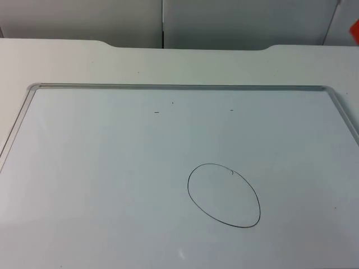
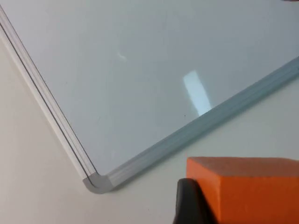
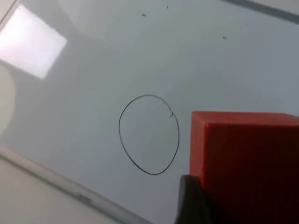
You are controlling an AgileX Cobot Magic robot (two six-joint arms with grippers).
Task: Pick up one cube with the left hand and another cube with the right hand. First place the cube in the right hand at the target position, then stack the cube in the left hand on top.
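Observation:
An orange cube sits in my left gripper, which is shut on it and hovers over the bare table just outside a corner of the whiteboard. My right gripper is shut on a red cube, held above the whiteboard close beside the hand-drawn black circle. From above, that circle lies right of the board's middle, with nothing inside it. A sliver of red shows at the right edge of the top view.
The whiteboard has a raised metal frame and covers most of the table. White table top runs behind it to the grey partition wall. A few small pen marks dot the board.

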